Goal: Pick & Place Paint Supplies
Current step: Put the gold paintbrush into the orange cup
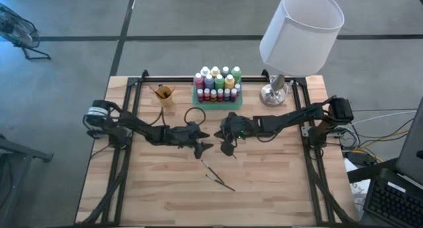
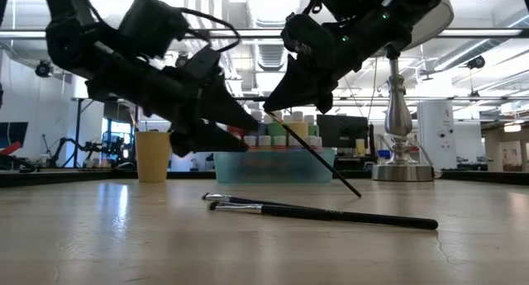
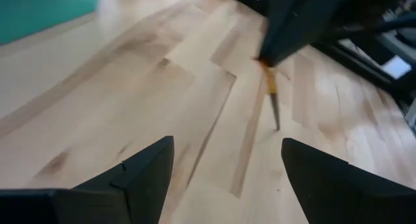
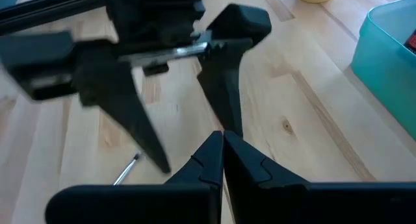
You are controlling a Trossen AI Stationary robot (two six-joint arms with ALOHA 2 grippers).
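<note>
A thin paintbrush (image 2: 318,155) is clenched by the right gripper (image 1: 228,146), its fingers pressed tight together just above mid-table; in the low view the brush slants down from the fingertips w/ its dark end at or just above the wood, contact not resolvable. In the left wrist view the held brush shows a yellowish band & dark tip hanging below the right gripper. The left gripper (image 1: 202,147) is held just beside the right one, tips nearly facing, its fingers (image 3: 140,175) spread wide w/ nothing between them, the right gripper, its brush & the tabletop (image 3: 149,100) seen past them. On the near side of both grippers, two more brushes (image 1: 218,177) are laid on the wood; in the low view they lie close together, bristle ends side by side. On the far side of the grippers, the green tray (image 1: 217,100) is seen packed w/ paint bottles (image 1: 219,82), upright, caps pale, colours mixed. Beside the tray, beyond the left gripper, a small tan cup (image 1: 164,94) is stood w/ brush handles in it. Beyond the right gripper, a lamp (image 1: 299,30) w/ white shade is stood at the table's far edge.
</note>
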